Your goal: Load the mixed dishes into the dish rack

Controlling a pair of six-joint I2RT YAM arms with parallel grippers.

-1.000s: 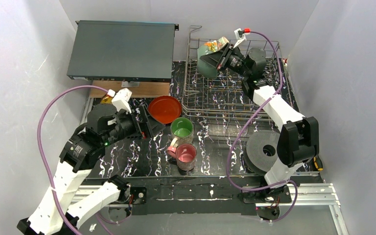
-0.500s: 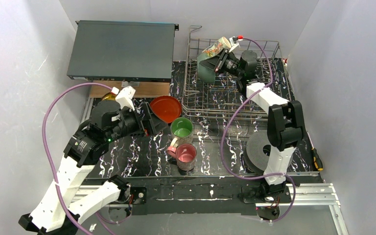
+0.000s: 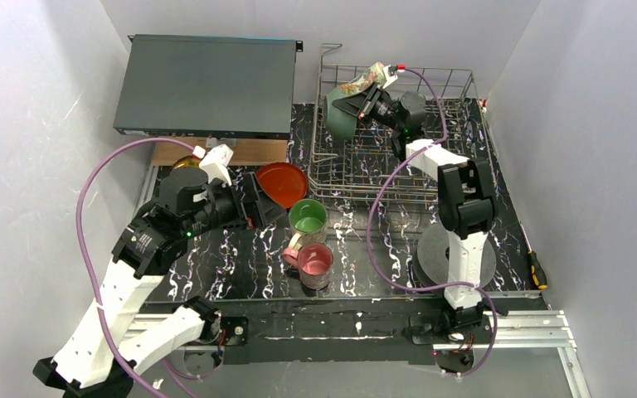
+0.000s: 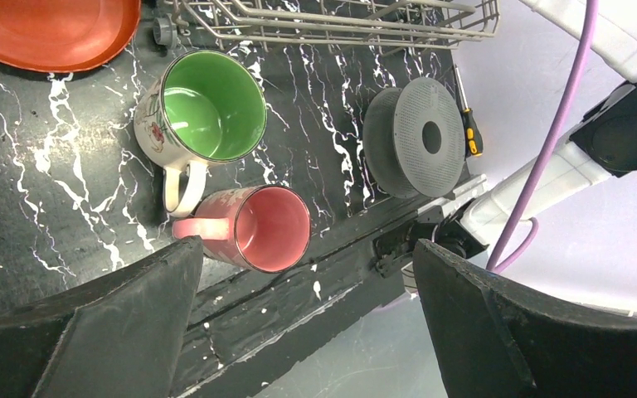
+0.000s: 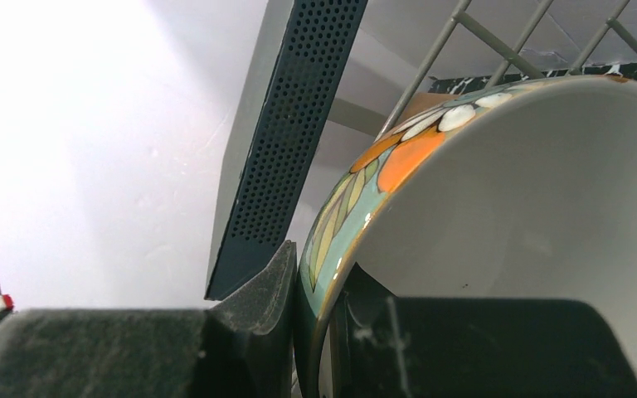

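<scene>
My right gripper (image 3: 358,104) is shut on the rim of the bowl (image 3: 338,116), teal outside and cream inside, holding it tilted at the back left corner of the wire dish rack (image 3: 398,170). In the right wrist view one finger (image 5: 257,307) is outside the bowl (image 5: 514,191) and one is inside. My left gripper (image 3: 255,204) is open and empty, next to the red-orange plate (image 3: 280,184). The green-inside mug (image 3: 308,217) and the pink mug (image 3: 315,263) stand in front of the rack; both show in the left wrist view (image 4: 207,108) (image 4: 257,228). A small yellow dish (image 3: 182,164) peeks out behind the left arm. The floral cream mug shows at the back of the rack, just behind the bowl.
A flat dark grey box (image 3: 207,83) lies at the back left with a wooden board (image 3: 232,151) before it. A dark grey ribbed disc (image 3: 435,253) sits at the front right, partly behind the right arm. A screwdriver (image 3: 533,267) lies by the right edge.
My right gripper has carried the bowl leftward to the rack's back left corner. My left gripper has shifted slightly right, closer to the red-orange plate.
</scene>
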